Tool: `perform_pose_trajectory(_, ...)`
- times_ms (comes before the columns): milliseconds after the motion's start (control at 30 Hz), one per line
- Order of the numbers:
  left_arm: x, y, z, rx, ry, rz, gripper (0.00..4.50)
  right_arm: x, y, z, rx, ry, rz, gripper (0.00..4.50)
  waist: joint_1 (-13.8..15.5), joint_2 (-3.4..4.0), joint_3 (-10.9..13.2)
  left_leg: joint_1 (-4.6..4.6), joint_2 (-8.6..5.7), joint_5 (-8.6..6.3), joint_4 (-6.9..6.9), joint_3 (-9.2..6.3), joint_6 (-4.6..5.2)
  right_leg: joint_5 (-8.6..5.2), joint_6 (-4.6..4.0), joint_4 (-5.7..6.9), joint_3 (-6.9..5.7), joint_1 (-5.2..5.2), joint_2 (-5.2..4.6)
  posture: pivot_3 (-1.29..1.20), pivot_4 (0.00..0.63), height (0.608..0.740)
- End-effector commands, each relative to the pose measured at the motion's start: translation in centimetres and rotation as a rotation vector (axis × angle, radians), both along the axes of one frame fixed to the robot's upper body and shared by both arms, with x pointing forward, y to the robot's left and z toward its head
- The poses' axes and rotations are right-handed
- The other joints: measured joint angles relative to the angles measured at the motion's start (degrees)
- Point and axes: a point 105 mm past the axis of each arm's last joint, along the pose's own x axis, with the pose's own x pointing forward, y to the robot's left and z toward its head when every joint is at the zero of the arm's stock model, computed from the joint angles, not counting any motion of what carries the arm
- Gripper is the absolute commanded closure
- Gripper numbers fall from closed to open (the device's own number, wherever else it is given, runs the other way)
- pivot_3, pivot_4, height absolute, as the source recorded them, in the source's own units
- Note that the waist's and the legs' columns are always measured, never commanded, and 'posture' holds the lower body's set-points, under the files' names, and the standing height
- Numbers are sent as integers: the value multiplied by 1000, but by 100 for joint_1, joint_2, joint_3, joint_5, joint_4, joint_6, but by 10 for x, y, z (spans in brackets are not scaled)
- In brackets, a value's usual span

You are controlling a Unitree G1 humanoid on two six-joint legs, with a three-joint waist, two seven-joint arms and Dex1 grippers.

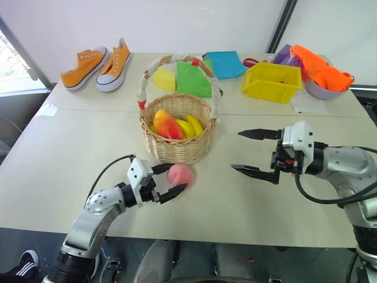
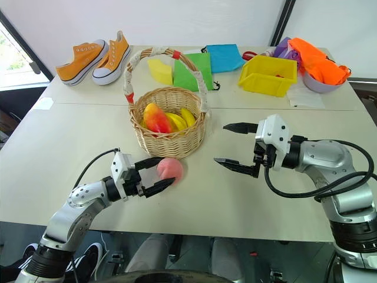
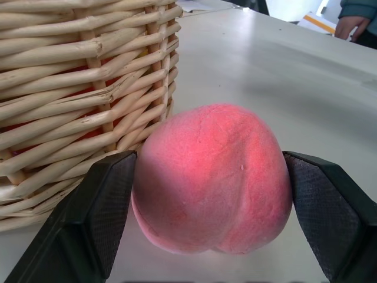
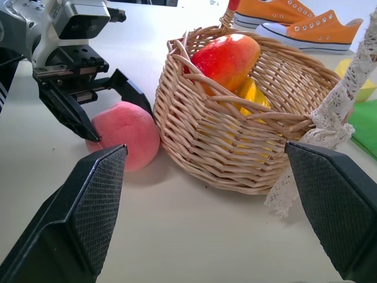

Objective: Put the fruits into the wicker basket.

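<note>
Peach [image 3: 212,180] fuzzy, round, pinched by left gripper [image 1: 166,181] | right gripper [image 1: 254,152] agape | basket [image 1: 177,147] woven.

1. I see a large pale beige desk [image 1: 70,159] occupying most of the head views; a seam [image 1: 283,115] runs across it, dividing a front panel from a rear panel.
2. Behind the desk I note a plain white wall [image 1: 177,23].
3. A dark diagonal post [image 1: 281,25] crosses the wall at upper right.
4. At the far left I see a window [image 1: 10,65] admitting daylight, bordered by a dark slanted frame.
5. Lighting is even and bright; the desk surface shows only soft shadows.
6. Below the desk's front edge I see dark floor [image 1: 35,242].
</note>
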Motion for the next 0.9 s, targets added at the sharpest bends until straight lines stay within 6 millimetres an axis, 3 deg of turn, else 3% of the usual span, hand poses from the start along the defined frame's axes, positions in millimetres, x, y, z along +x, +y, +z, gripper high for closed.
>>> perform_pose_trajectory(33,-7,5,-9,47,38,-1,1650,-1,2,10,2,-43,10,0,-4,0,0,0,0,0,0,0,0,0,0,0,0,0,0,0,150,740)
perform_pose_trajectory(267,-20,7,18,-38,2,-51,1650,0,4,8,11,-35,15,0,-40,0,1,0,4,0,-4,0,0,0,0,3,1,-6,3,0,150,740)
perform_pose_trajectory(533,-28,15,90,-233,-111,-85,1650,0,7,20,82,-27,29,0,-33,-3,3,-2,3,0,-3,-1,0,0,-1,1,0,-7,2,0,150,740)
perform_pose_trajectory(700,11,34,151,-307,-266,106,1650,14,0,28,128,-65,-37,0,-30,-6,4,-2,2,1,5,-4,0,0,1,6,-2,-4,5,0,150,740)
perform_pose_trajectory(800,43,39,160,-251,-302,262,1650,22,2,32,154,-90,-65,0,-44,-8,3,-2,-3,0,6,-2,1,1,4,2,-1,4,3,0,150,740)
perform_pose_trajectory(900,55,28,154,-231,-301,273,1650,25,4,32,163,-97,-71,0,-50,-8,3,-3,-1,2,4,0,-1,4,9,8,0,18,7,0,150,740)
